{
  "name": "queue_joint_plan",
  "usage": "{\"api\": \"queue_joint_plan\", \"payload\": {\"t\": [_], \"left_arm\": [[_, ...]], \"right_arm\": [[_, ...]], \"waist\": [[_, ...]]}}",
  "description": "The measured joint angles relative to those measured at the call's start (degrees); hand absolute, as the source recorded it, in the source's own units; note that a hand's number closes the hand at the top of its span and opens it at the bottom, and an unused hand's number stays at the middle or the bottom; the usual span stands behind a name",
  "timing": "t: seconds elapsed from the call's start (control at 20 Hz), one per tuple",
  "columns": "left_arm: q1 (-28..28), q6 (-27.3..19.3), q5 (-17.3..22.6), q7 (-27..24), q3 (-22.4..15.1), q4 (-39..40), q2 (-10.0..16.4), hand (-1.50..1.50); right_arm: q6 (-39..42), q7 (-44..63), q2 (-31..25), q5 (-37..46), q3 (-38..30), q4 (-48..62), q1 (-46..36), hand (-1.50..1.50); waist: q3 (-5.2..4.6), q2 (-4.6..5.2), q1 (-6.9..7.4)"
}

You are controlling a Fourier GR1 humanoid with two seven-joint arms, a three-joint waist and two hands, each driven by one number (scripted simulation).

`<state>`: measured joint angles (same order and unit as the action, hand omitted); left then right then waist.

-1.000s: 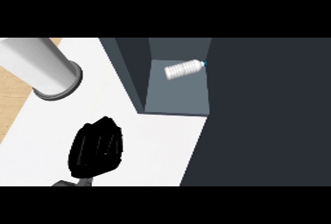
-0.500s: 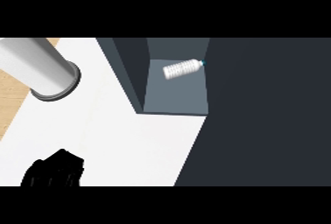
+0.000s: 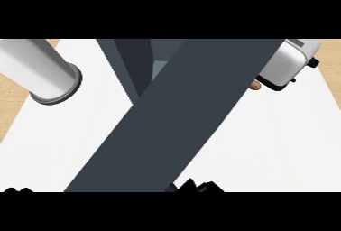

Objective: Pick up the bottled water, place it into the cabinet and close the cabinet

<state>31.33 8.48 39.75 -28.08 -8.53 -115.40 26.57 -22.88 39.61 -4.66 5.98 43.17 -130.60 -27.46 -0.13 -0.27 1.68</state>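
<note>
Poking up from the lower edge are two jagged black slivers: the right hand [image 3: 194,186] near the middle and the left hand [image 3: 17,190] at the far left corner. Both are cut off so low that I cannot tell whether either is released, clenched or grasping anything.

Just beyond the right hand, a broad dark grey cabinet door [image 3: 180,122] runs slantwise across the view from lower left to upper right, blocking much of the white counter [image 3: 279,135] behind it. The bottled water cannot be made out anywhere. The door covers nearly all of the cabinet [image 3: 136,58], of which only a dark side wall and a narrow, paler strip of the inside show at the top. Whatever sits inside is hidden.

At the left, a thick grey cylinder [image 3: 36,67] with a darker rim stands upright on the counter, its upper end cut off.

Farthest back at the right, a silver toaster [image 3: 288,63] stands on the counter, partly behind the door. A small brown thing [image 3: 255,85] peeks out beside its base, too hidden to name.
</note>
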Motion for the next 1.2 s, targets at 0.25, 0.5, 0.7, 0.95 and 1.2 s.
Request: {"api": "queue_joint_plan", "payload": {"t": [0.25, 0.5, 0.7, 0.95, 1.2], "left_arm": [[4.6, 4.4, 3.0, -0.6, 4.4, -1.2, 1.4, 1.5], [6.5, 7.6, 5.4, -0.4, 8.5, -1.3, 2.4, 1.5], [6.9, 9.2, 4.8, -0.8, 8.9, -0.2, 1.3, 1.5], [7.3, 11.1, 6.2, 0.2, 11.5, 0.6, 1.5, 1.5], [6.4, 12.7, 7.4, 1.4, 13.5, 1.7, 1.9, 1.5]], "right_arm": [[1.4, 0.9, 3.2, -4.4, -8.4, 8.1, -8.3, 1.5], [6.2, -4.6, 4.1, -10.3, -16.6, 18.1, -13.2, 1.5], [9.5, -8.0, 4.7, -13.1, -21.8, 28.1, -18.3, 1.5], [13.5, -14.8, 4.6, -14.9, -26.1, 39.4, -20.7, 1.5], [15.9, -20.0, 4.7, -15.6, -27.3, 45.6, -22.2, 1.5]], "waist": [[0.05, 0.11, -0.13], [0.04, 0.13, -0.06], [-0.02, 0.15, -0.06], [0.05, 0.11, -0.22], [0.39, -1.18, -0.46]]}}
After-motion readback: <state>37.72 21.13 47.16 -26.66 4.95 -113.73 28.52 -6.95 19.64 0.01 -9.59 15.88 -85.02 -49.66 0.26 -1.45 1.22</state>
